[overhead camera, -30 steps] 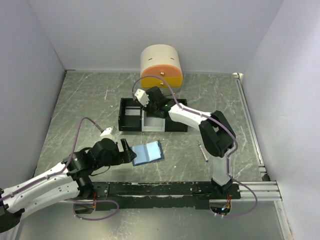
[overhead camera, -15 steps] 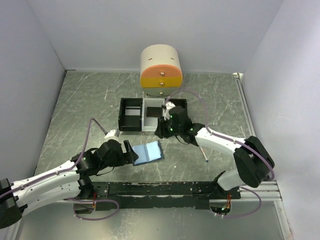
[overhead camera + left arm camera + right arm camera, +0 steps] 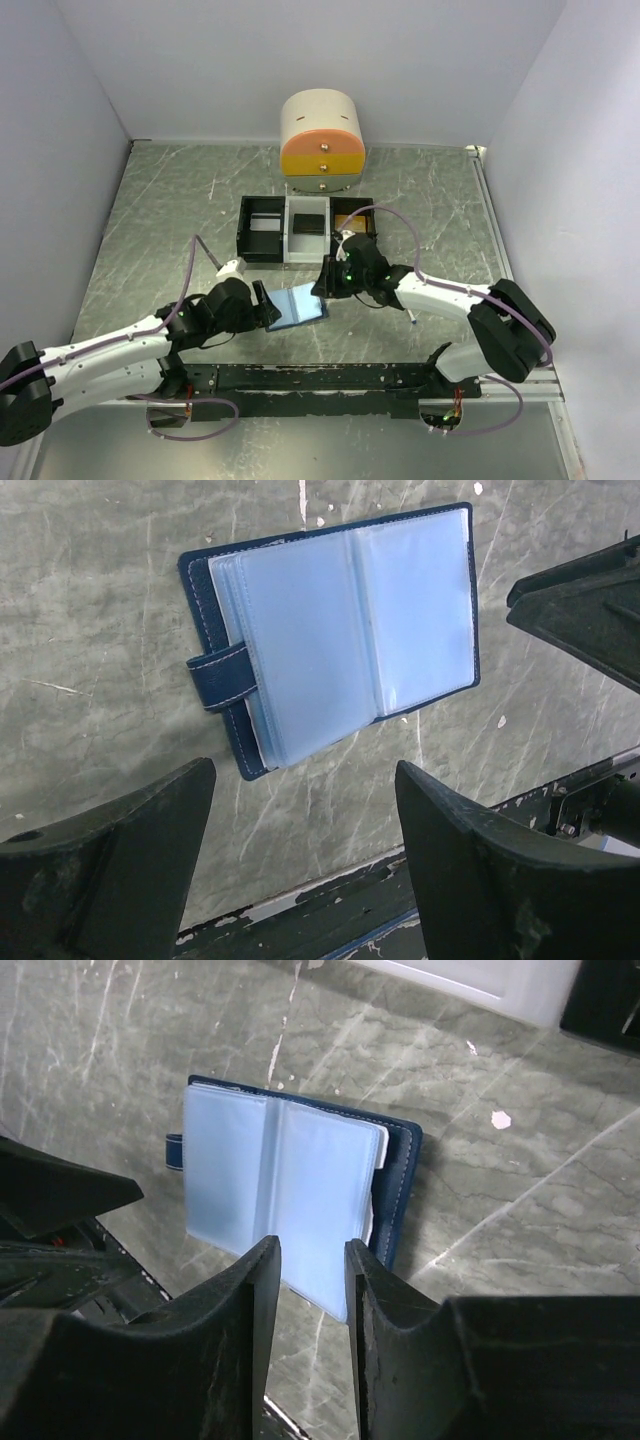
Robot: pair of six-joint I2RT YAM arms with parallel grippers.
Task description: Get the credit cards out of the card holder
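while the card holder [image 3: 297, 305] lies open on the table near centre, top view puts the left gripper [image 3: 262, 303] just left of it and the right gripper [image 3: 325, 283] at its far-right corner. left wrist: fingers spread wide, empty, holder [image 3: 335, 630] beyond them. right wrist: narrow gap, gripping nothing, over the holder [image 3: 290, 1195]. my read: holder is opened; three credit cards are out, one in each tray compartment.

place: a robot test lab is shown | walls: plain pale walls [image 3: 300, 60] are set round a grey marbled table top [image 3: 170, 220] | base: white robot arms [image 3: 100, 355] are bolted to a black metal rail [image 3: 330, 378]
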